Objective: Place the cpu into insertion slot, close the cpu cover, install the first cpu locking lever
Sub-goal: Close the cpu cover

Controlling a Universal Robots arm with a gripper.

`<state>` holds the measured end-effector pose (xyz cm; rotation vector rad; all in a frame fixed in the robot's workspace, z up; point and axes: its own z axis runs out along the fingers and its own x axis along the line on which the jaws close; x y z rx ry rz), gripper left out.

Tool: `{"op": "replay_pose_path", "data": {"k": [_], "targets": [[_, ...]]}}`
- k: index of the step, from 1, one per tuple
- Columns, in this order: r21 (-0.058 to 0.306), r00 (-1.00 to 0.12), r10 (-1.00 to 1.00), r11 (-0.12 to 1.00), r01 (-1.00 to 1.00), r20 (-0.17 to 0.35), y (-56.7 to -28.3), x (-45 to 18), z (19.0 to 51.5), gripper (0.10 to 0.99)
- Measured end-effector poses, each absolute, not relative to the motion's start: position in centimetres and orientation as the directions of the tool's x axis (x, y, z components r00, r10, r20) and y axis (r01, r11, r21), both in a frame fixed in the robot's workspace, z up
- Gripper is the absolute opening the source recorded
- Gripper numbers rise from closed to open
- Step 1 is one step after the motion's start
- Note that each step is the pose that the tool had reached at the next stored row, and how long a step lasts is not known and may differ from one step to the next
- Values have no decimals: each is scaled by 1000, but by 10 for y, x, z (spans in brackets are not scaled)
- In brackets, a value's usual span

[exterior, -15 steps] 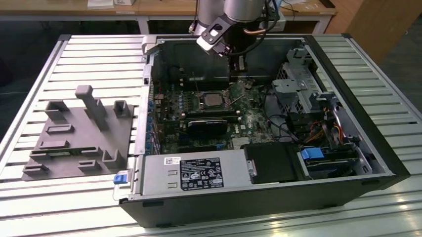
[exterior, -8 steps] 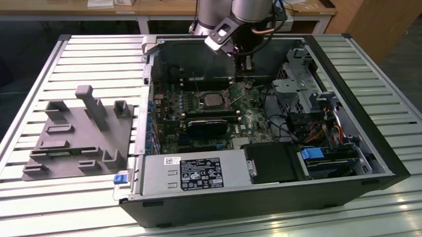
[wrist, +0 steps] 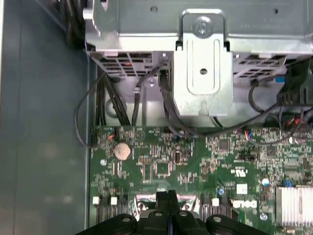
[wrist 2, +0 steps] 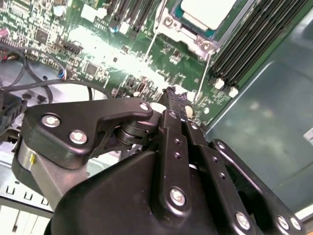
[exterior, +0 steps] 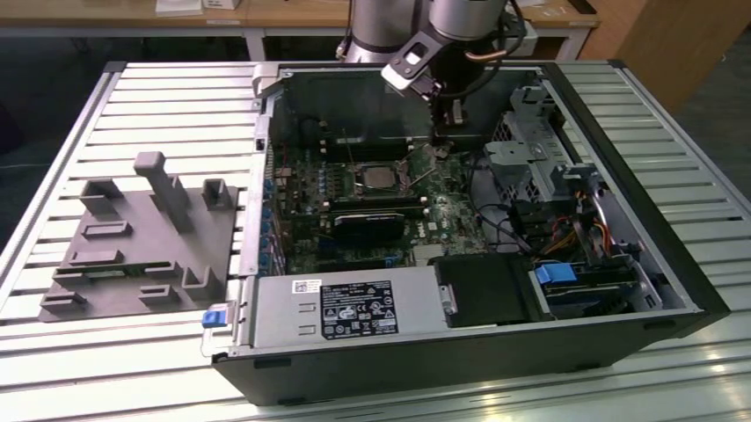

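A: Nearest the lens, gripper (wrist 2: 170, 93), fingers pressed together, apparently on nothing.
B: Cpu (exterior: 378, 175)?
A: Lay on the motherboard (exterior: 452, 207), just above centre of the exterior view, lower left of the gripper; cpu cover (wrist 2: 188, 36) seemingly lowered around it.

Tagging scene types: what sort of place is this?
Probably a robotics lab bench: open desktop PC case on a slatted aluminium table, grey fixture tray beside it, wooden desks behind.

Slatted metal table (exterior: 153, 97)
Open PC case (exterior: 470, 374) on it, grey fixture plate (exterior: 118, 264) alongside, toward the exterior view's left
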<state>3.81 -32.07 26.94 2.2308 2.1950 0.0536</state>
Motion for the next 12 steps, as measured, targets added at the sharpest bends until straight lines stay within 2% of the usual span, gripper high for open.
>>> {"op": "replay_pose_path", "data": {"k": [12], "targets": [[31, 16, 1000, -16, 999, 16, -320, 58, 262, 102]]}}
